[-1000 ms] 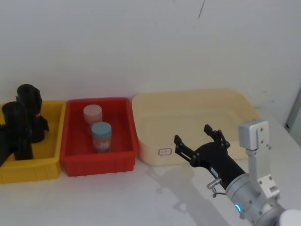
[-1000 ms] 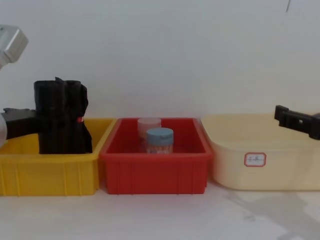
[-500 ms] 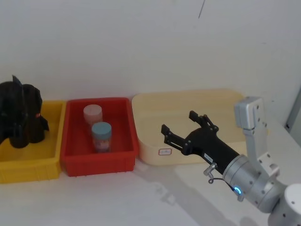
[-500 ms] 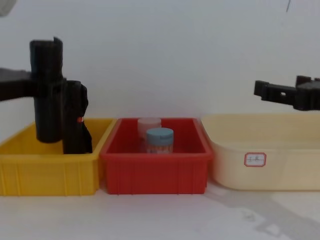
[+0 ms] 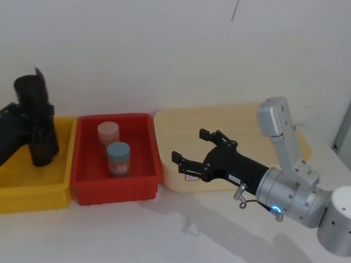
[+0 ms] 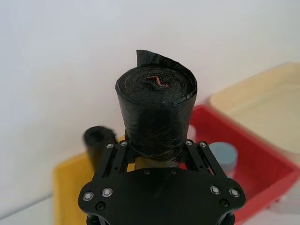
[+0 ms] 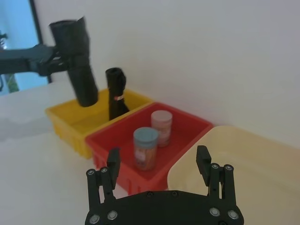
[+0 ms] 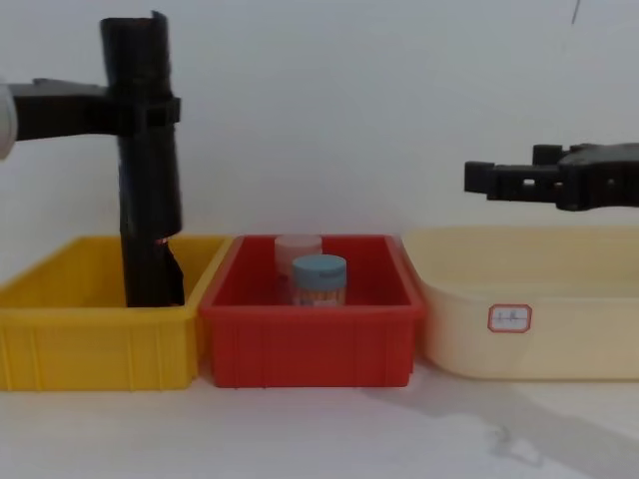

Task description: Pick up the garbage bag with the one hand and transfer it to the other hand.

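The garbage bag [image 5: 36,121] is a tall black roll held upright in the air above the yellow bin [image 5: 34,196], with a loose corner at its top edge. My left gripper [image 5: 44,114] comes in from the left and is shut on the roll's upper half; the chest view shows the garbage bag [image 8: 144,140] and the left gripper [image 8: 150,108] well above the bin. In the left wrist view the left gripper [image 6: 154,143] clamps the garbage bag [image 6: 157,112]. My right gripper [image 5: 190,146] hangs open over the cream tub's near left corner, far from the bag, fingers pointing left.
A second black roll with a red mark [image 8: 152,267] stands in the yellow bin [image 8: 100,344]. The red bin [image 5: 116,193] holds a pink-lidded jar [image 5: 108,132] and a blue-lidded jar [image 5: 118,156]. A cream tub [image 5: 249,111] sits at the right. White wall behind.
My left gripper has lifted the garbage bag up out of the yellow bin and a little rightward. My right gripper has risen and moved left, staying open.
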